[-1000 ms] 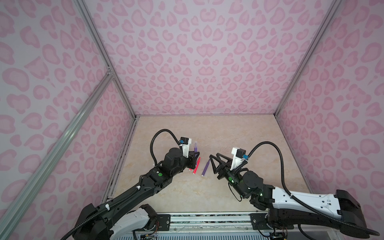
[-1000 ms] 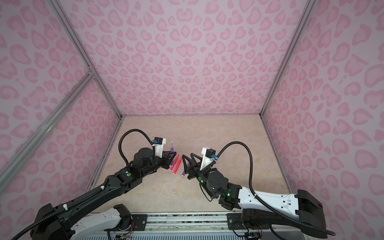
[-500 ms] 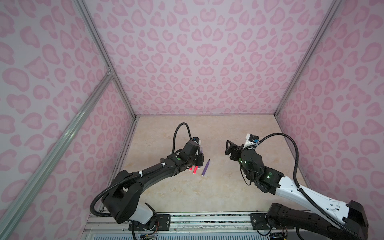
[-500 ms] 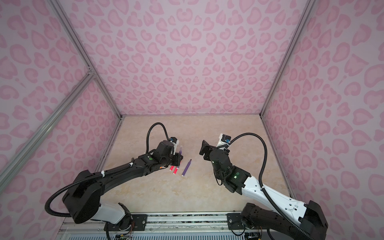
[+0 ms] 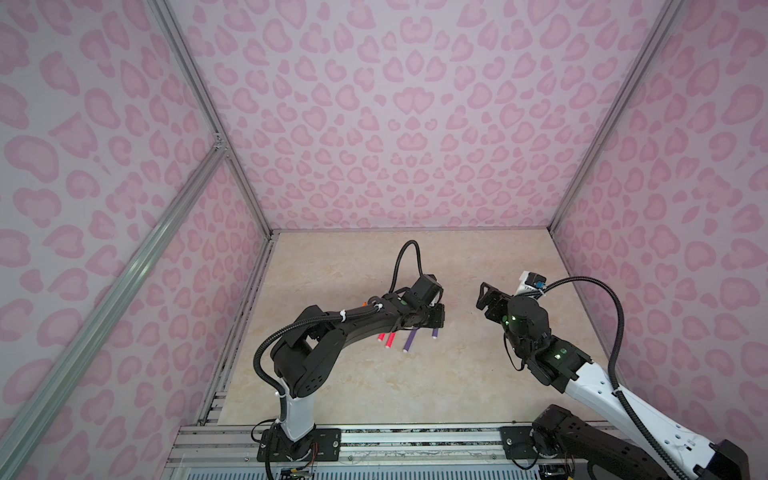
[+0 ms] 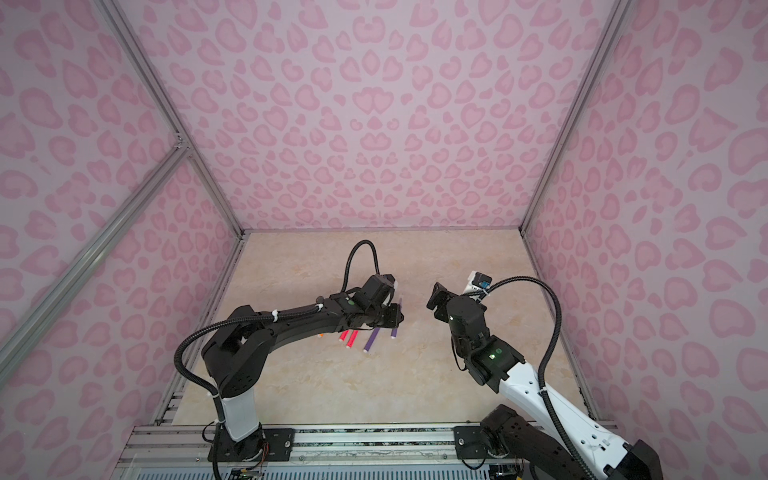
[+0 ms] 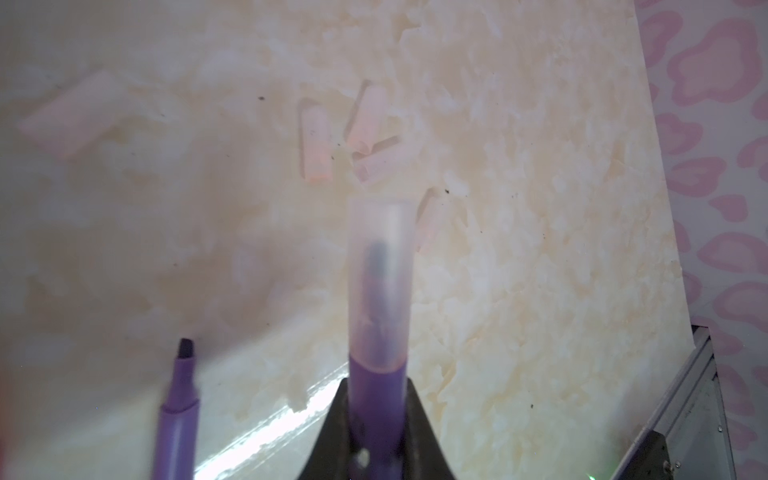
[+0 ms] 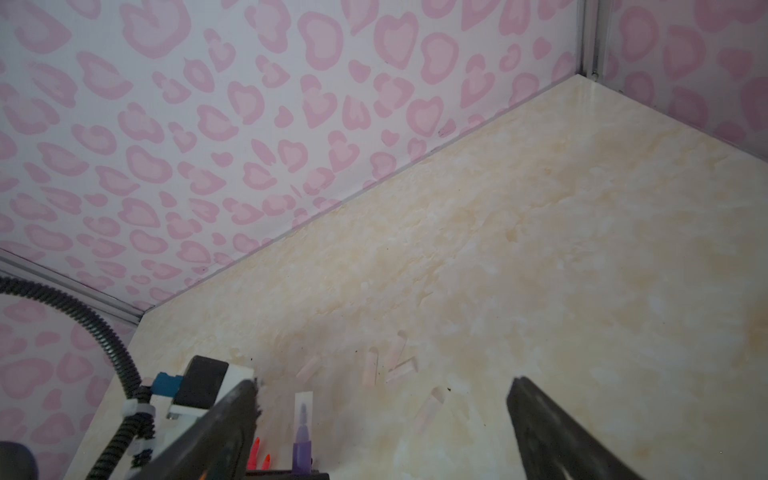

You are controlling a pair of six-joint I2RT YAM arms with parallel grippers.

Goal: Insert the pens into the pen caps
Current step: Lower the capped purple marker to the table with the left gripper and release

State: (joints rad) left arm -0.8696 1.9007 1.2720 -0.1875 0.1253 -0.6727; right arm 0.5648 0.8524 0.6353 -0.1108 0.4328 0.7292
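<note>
While your left pincer (image 7: 376, 415) is pinching the purple pen (image 7: 376, 382) by its barrel, a translucent cap (image 7: 380, 270) is sitting over that pen's tip. Your right pincer (image 8: 382, 384) is hanging apart from this capped pen, its jaws standing spread wide and empty. Just beside the capped pen, a second purple pen (image 7: 176, 415) is lying uncapped on the tabletop (image 7: 540, 291), and two pink-red pens (image 5: 390, 340) are lying beyond it. Five loose caps (image 7: 316, 143) are resting on the tabletop ahead of the capped tip.

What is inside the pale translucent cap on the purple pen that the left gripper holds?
Through the pale translucent cap the slim purple pen's dark tip shows, blurred. Whether it sits fully home cannot be told.
</note>
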